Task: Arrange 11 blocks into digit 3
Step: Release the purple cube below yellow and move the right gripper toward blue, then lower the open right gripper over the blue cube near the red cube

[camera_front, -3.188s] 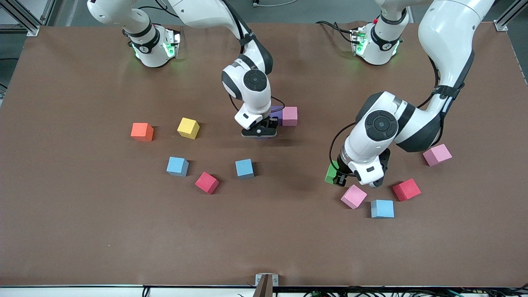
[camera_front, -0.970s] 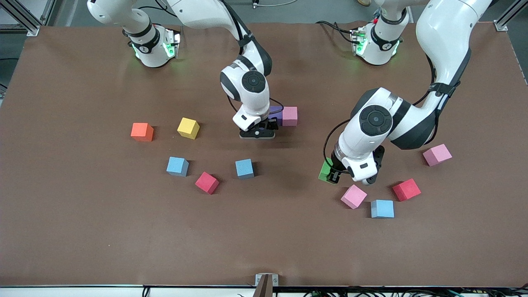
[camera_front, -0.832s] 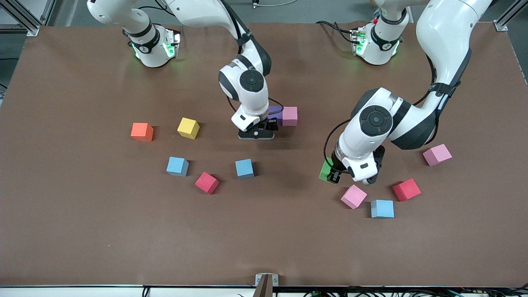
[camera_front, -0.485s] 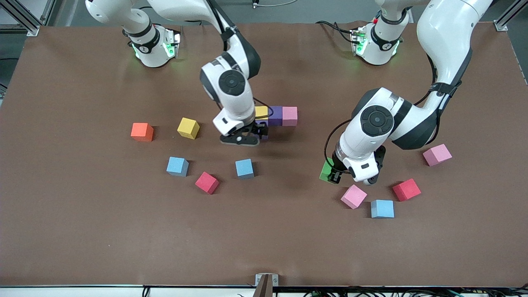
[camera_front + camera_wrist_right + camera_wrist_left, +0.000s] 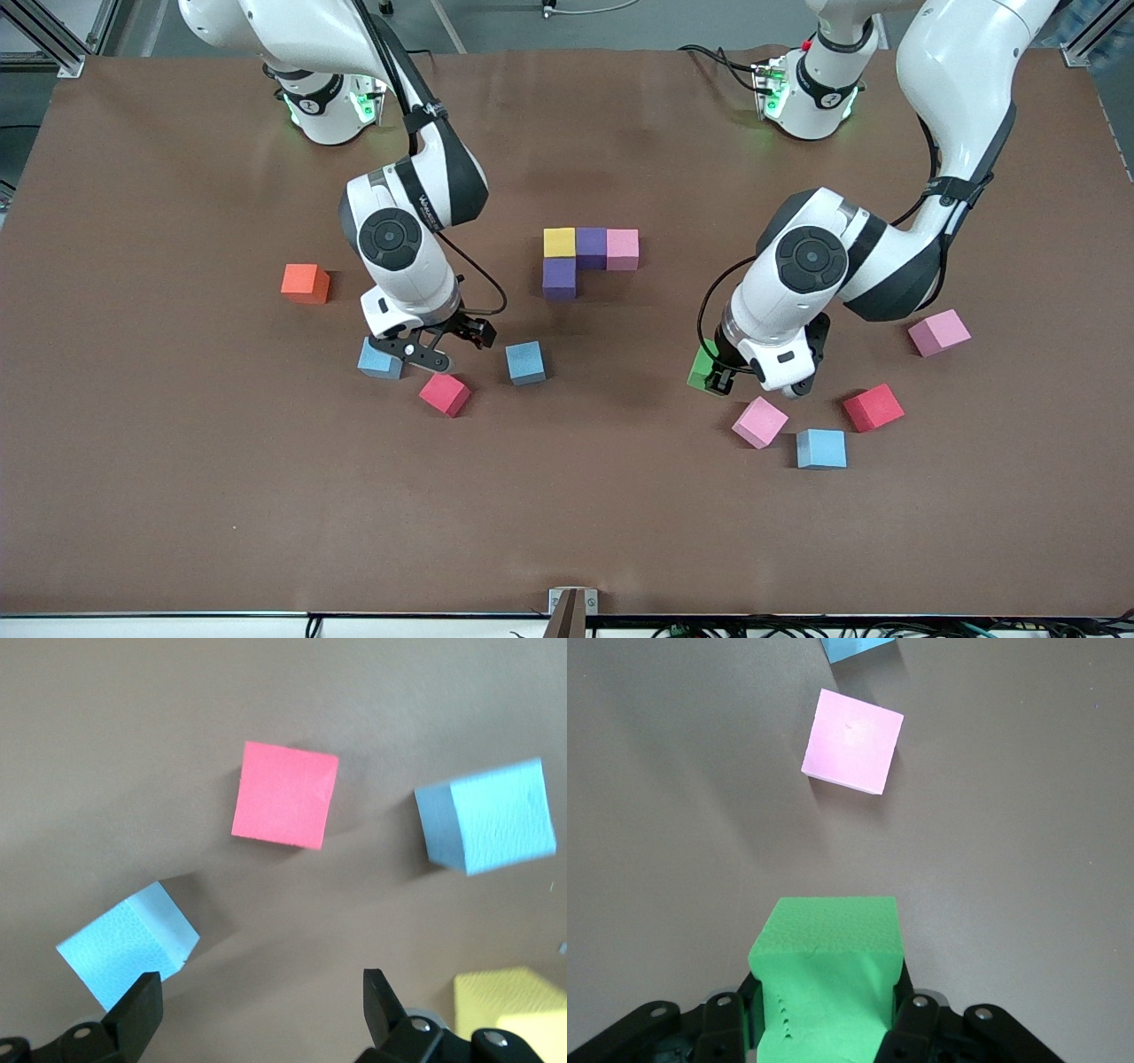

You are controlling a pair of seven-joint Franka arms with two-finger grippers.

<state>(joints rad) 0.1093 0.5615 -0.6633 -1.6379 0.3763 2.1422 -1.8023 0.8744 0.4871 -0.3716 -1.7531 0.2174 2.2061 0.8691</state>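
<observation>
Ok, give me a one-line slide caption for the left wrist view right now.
Left gripper shut on the green block, held above the table with a pink block lying ahead.

right gripper (image 5: 443, 347) hemmed by blue block (image 5: 380, 359), red block (image 5: 445, 394) — open table (image 5: 567, 514) nearer the camera

The right gripper (image 5: 440, 344), jaws open, now sits away from the purple block (image 5: 558, 277) in the figure, over the loose blue and red blocks.

left gripper (image 5: 719, 377) clamped, right gripper (image 5: 447, 344) wide
</observation>
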